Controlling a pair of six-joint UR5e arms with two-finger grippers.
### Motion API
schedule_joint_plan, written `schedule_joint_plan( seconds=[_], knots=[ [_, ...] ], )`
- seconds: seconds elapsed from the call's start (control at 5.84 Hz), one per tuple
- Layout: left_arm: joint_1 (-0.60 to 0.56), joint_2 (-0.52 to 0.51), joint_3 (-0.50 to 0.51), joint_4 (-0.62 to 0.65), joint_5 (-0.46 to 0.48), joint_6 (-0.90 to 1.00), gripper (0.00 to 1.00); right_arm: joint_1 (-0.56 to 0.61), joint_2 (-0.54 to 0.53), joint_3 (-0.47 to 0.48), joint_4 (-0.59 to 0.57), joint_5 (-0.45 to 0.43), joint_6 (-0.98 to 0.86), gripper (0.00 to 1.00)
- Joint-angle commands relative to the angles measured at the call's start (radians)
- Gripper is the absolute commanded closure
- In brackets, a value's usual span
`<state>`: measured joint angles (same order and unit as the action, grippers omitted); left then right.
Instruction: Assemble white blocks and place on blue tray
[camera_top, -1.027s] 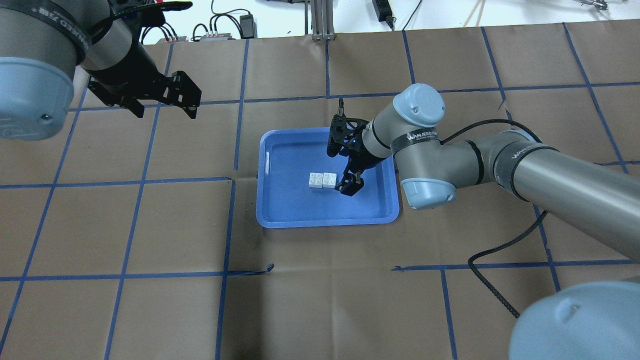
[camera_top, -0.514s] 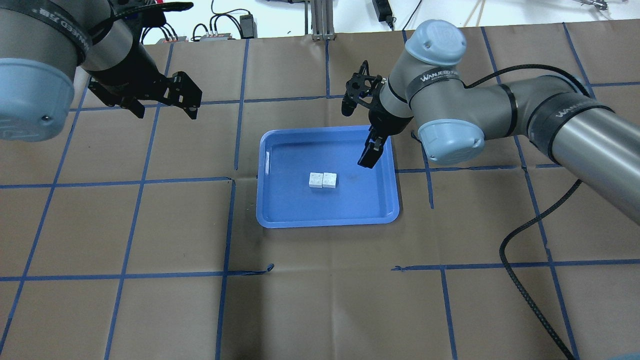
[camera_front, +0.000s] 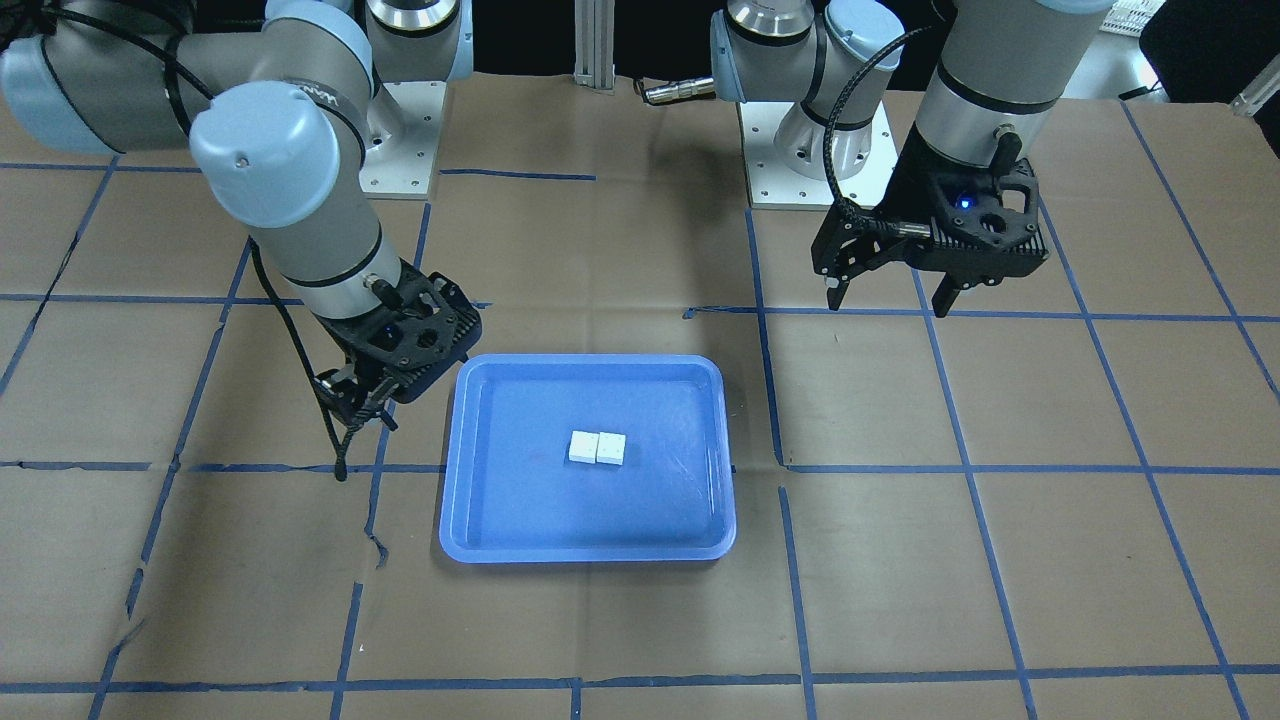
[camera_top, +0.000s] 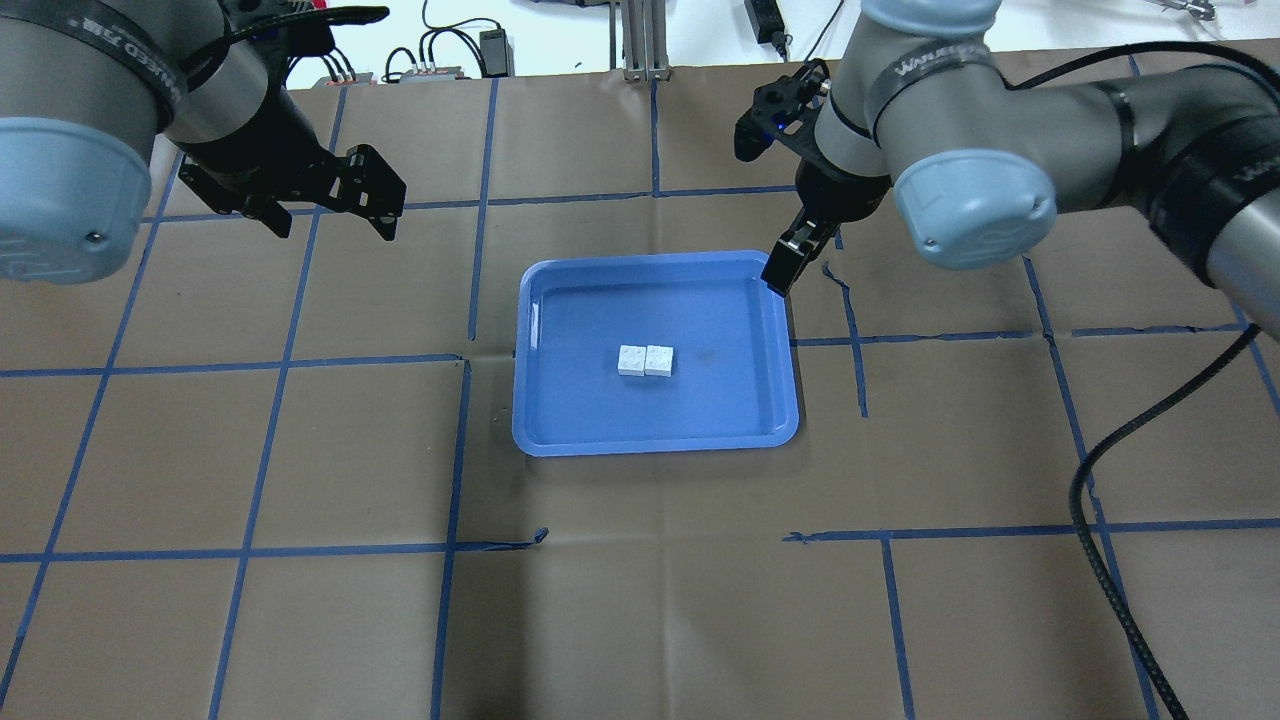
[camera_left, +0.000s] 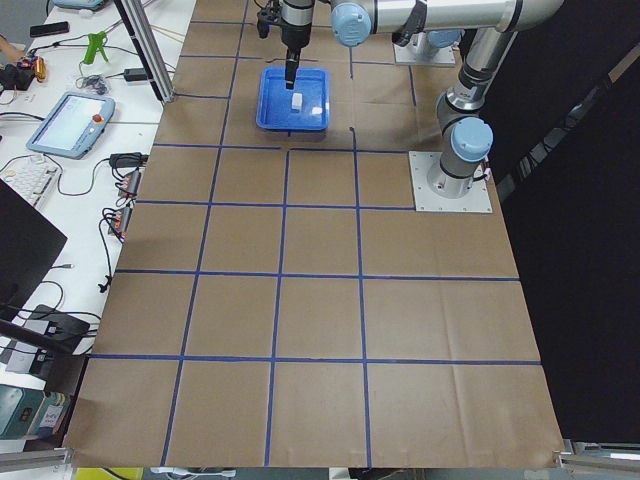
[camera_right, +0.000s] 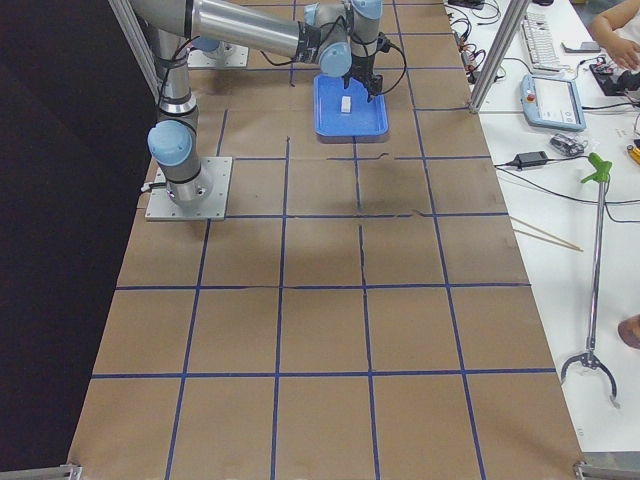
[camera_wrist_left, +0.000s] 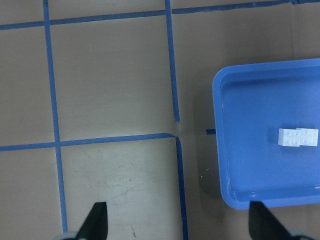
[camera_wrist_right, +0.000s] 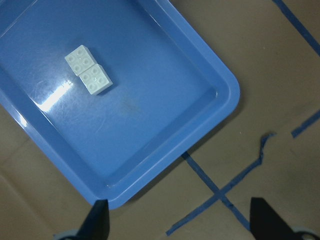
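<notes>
Sitting side by side and touching, the two white blocks rest near the middle of the blue tray on the paper-covered desk. Above the tray's far right corner hangs the right gripper, jaws spread wide and empty. Well off to the far left hovers the left gripper, jaws likewise apart.

Brown paper gridded with blue tape covers the tabletop. The white bench alongside holds a teach pendant, keyboard and green-handled grabber.
</notes>
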<state>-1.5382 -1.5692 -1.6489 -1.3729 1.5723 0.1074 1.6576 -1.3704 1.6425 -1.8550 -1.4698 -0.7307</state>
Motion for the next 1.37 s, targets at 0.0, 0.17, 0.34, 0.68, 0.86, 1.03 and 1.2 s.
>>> schedule_joint_plan(
  seconds=[0.0,0.17,0.34,0.68,0.86,1.03,1.2],
  knots=[
    [0.000,0.003,-0.015,0.002,0.000,0.000,0.01,-0.065,-0.041,-0.217,0.337,-0.068,0.211,0.00],
    [0.000,0.003,-0.015,0.002,0.000,0.000,0.01,-0.070,-0.053,-0.296,0.450,-0.120,0.434,0.00],
    [0.000,0.003,-0.015,0.002,0.000,0.000,0.01,-0.082,-0.068,-0.332,0.532,-0.125,0.535,0.00],
    [0.000,0.003,-0.015,0.002,0.000,0.000,0.01,-0.082,-0.114,-0.325,0.581,-0.127,0.804,0.00],
    [0.000,0.003,-0.015,0.002,0.000,0.000,0.01,-0.082,-0.122,-0.279,0.577,-0.124,0.821,0.00],
    [0.000,0.003,-0.015,0.002,0.000,0.000,0.01,-0.082,-0.153,-0.227,0.556,-0.118,0.833,0.00],
    [0.000,0.003,-0.015,0.002,0.000,0.000,0.01,-0.082,-0.164,-0.199,0.531,-0.119,0.838,0.00]
  ],
)
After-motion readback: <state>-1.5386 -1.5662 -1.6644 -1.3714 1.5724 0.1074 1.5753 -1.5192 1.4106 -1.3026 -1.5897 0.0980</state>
